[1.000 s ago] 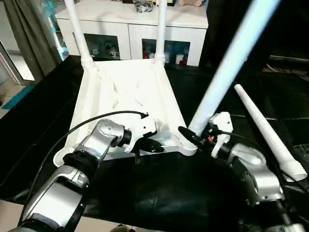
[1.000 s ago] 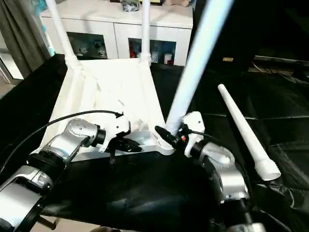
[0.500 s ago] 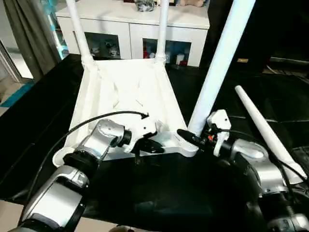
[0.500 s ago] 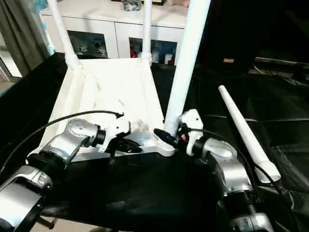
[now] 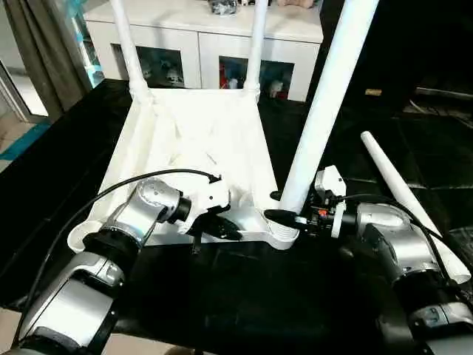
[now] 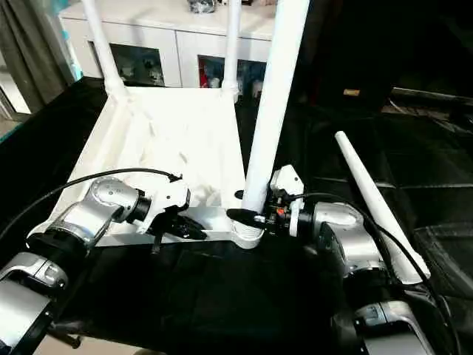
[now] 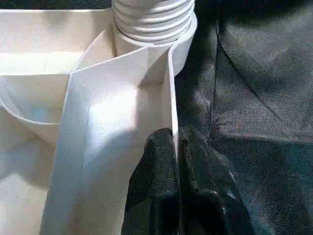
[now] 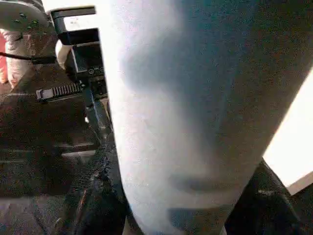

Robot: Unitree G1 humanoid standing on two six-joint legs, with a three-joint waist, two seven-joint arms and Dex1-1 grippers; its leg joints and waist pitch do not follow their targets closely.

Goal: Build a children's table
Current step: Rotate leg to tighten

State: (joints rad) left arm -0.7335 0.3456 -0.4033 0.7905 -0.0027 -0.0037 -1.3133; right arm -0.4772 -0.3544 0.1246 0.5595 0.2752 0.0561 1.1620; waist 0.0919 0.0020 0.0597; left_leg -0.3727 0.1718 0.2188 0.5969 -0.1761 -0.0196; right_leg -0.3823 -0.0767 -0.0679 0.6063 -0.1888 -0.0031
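Note:
The children's table top [image 5: 199,140] lies upside down on the black sheet, with two white legs [image 5: 127,44] [image 5: 256,44] standing upright in its far corner sockets. A third leg [image 5: 325,103] stands almost upright with its lower end in the near right socket [image 5: 279,237]. My right gripper [image 5: 287,216] is shut on it just above the socket, and the tube [image 8: 186,112] looms close in the right wrist view. My left gripper [image 5: 222,229] is shut on the top's thin near rim [image 7: 122,122], close to the leg's ribbed end [image 7: 152,19]. A fourth leg [image 5: 406,200] lies loose to the right.
The near left socket [image 5: 77,238] stands open at the top's corner. A white cabinet with glass doors [image 5: 199,52] stands behind the black-sheeted table [image 5: 244,296]. A curtain [image 5: 37,52] hangs at the far left. A black cable [image 5: 111,196] loops over my left forearm.
The leg in my right gripper has swung from leaning right to nearly upright over the near right socket. My left gripper has kept its hold on the rim. The camera has shifted slightly.

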